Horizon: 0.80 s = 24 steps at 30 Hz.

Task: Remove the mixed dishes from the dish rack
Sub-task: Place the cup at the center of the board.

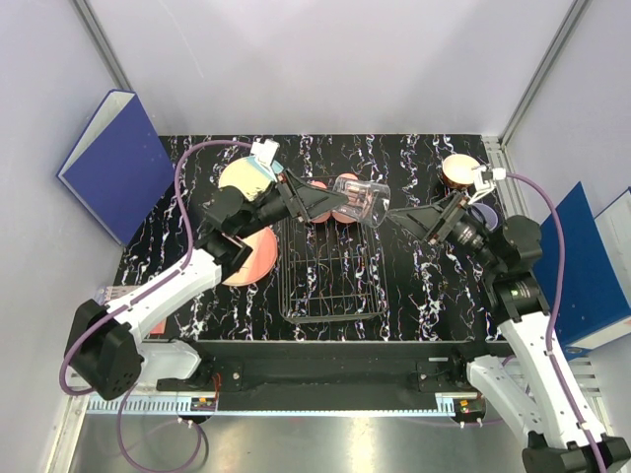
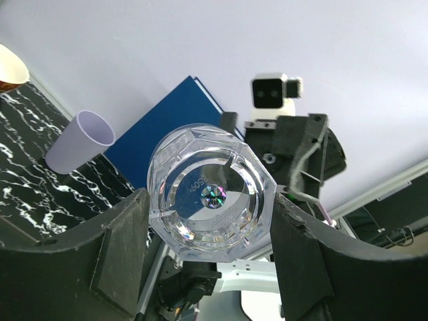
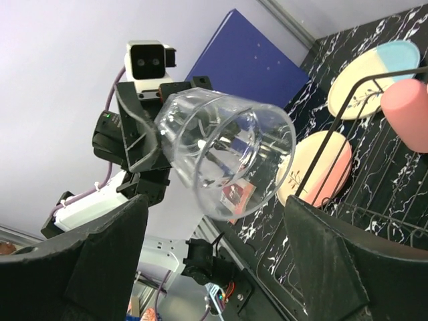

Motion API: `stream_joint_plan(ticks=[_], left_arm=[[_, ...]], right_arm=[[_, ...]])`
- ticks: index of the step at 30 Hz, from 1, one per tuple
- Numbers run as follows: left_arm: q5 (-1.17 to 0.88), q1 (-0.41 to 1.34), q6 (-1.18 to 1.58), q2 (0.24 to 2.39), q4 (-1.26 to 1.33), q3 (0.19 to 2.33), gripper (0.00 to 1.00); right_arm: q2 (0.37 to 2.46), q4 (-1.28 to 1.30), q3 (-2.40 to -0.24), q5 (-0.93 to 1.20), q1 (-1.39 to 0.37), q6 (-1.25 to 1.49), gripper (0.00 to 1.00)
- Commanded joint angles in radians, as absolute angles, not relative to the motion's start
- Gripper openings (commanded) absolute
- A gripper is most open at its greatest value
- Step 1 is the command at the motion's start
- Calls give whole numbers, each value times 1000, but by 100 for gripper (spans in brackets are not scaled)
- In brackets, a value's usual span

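Glass (image 1: 357,200), clear and tipped on its side, hangs in the air over the far end of the dish rack (image 1: 330,286) in the top view. The left gripper (image 1: 333,202) clamps its base, and its mouth is turned to the rack's right. The right gripper (image 1: 399,215) points at that mouth from the rack's right side; whether it touches cannot be told here. Beneath the glass, salmon-pink cups (image 1: 343,216) show in part at the rack's far end, largely covered by glass and fingers. Just left of the rack a salmon-pink plate (image 1: 251,261) lies partly under the left arm. A blue-and-cream plate (image 1: 245,177) lies beyond the rack's far-left corner. A red bowl (image 1: 458,169) sits well off to the rack's far right. Blue binders (image 1: 113,163) stand well off to either side of the rack.

Left wrist view: the glass's thick base fills the gap between the dark fingers (image 2: 117,257), both pressed against its wall. Behind it the right arm's wrist blocks the background. A lavender cup (image 2: 80,142) stands on the table, plain here though barely seen from above.

Right wrist view: the glass's mouth faces the camera. The right fingers (image 3: 87,267) are spread wide on either side and clear of it. One pink cup sits behind the rack's wire rim, and both plates lie beyond the rack.
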State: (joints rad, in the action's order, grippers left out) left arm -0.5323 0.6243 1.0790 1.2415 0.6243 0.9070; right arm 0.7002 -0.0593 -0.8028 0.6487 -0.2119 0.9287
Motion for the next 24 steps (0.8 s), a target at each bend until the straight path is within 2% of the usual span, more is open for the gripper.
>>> stream_joint_plan(ticks=[1,5,7,8,11,12,14,15,16,19,20,22,24], left_arm=[[-560,646,1101,1258,752,930,0],[-564,661,1106,1284,764,942,0],[-566,667,1108,1290,770,943,0],[-568,667,1108,1290,770,942,0],[-571,667,1097,1279,756,936,0],[-571,667,1091,1276,749,934,0],[-566,667,1071,1263,723,931,0],[-560,667,1059,1258,710,936,0],[-555,666,1040,1253,689,940,5],[-500,652,901,1203,476,998,52],[-459,644,803,1157,310,1017,77],[-248,634,720,1076,78,1063,99],[-48,630,622,1030,-29,1089,99]], right_arm=[[744,-135,-839,657,-259,928,89],[790,-130,-851,629,-317,894,85],[816,-114,-865,611,-353,874,73],[828,-98,-877,598,-365,849,63],[836,-63,-884,561,-391,824,44],[833,-63,-881,548,-394,824,31],[827,-55,-880,535,-397,821,15],[824,-39,-884,520,-397,818,0],[821,-22,-891,511,-397,804,0],[808,98,-948,444,-399,737,0],[810,141,-1003,413,-397,717,0],[836,338,-1136,258,-396,646,0],[946,577,-1250,78,-396,608,0]])
